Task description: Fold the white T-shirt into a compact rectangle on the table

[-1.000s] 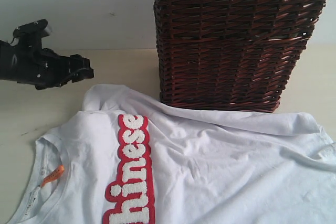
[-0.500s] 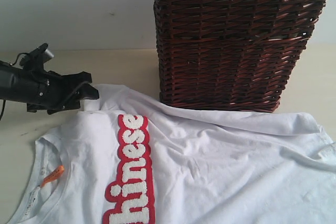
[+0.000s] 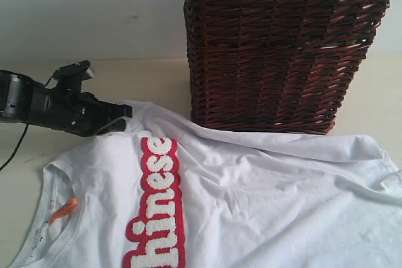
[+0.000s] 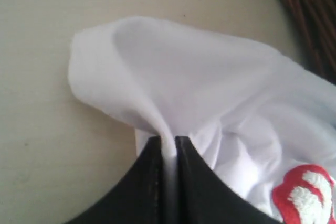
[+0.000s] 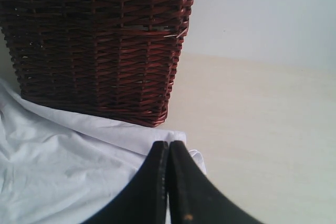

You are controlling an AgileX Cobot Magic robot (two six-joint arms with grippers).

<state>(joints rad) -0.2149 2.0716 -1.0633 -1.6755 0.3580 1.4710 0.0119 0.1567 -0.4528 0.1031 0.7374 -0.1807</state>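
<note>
The left gripper [image 3: 123,112], open a second ago, has clamped on a sleeve [image 4: 157,66] of the white T-shirt [image 3: 251,186] lying spread on the beige surface [image 3: 144,76] before a wicker basket [image 3: 276,54], readying a first fold; the right gripper [image 5: 169,145] hangs clenched and empty.

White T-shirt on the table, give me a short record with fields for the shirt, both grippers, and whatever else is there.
shirt: white T-shirt spread print-up on the table, wrinkled, not yet folded
left gripper: shut on a pinch of the shirt's sleeve
right gripper: shut, nothing seen between its jaws, tips held high above the table
basket: dark wicker basket standing on the table, shirt fabric against its base
neck tag: orange, inside the collar
</note>
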